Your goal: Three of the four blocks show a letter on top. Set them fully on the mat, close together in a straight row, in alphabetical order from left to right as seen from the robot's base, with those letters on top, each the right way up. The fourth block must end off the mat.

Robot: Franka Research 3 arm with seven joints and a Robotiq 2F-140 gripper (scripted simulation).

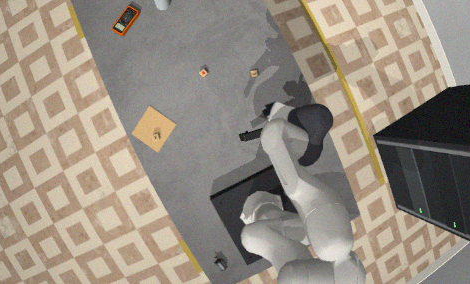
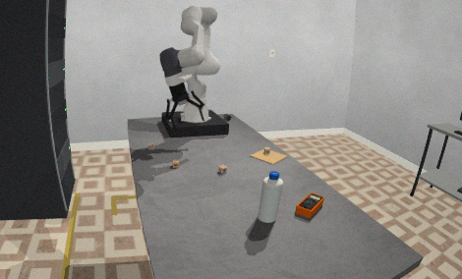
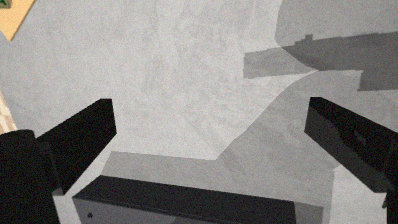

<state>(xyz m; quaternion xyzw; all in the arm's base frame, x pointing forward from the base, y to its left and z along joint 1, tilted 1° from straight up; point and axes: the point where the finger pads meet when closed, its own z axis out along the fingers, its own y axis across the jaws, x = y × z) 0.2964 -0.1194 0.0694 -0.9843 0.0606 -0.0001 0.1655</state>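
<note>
The tan mat [image 1: 154,129] lies on the grey table with one block [image 1: 156,135] on it; both also show in the side view, the mat [image 2: 268,156] and its block [image 2: 266,150]. A block with a red mark [image 1: 203,72] and another block [image 1: 254,73] sit on the bare table. In the side view they stand at mid-table [image 2: 222,169] and further left [image 2: 175,164], and a fourth block [image 2: 150,145] sits near the table's left edge. The arm hides that one from above. My gripper [image 1: 257,122] [image 2: 184,110] [image 3: 210,115] is open and empty, high above the table near the base. A mat corner [image 3: 12,15] shows in the wrist view.
A white bottle [image 2: 270,196] and an orange multimeter [image 2: 310,204] stand at the table's end far from the base. The arm's black base plate [image 2: 195,127] is at the other end. A black cabinet [image 2: 23,108] stands beside the table.
</note>
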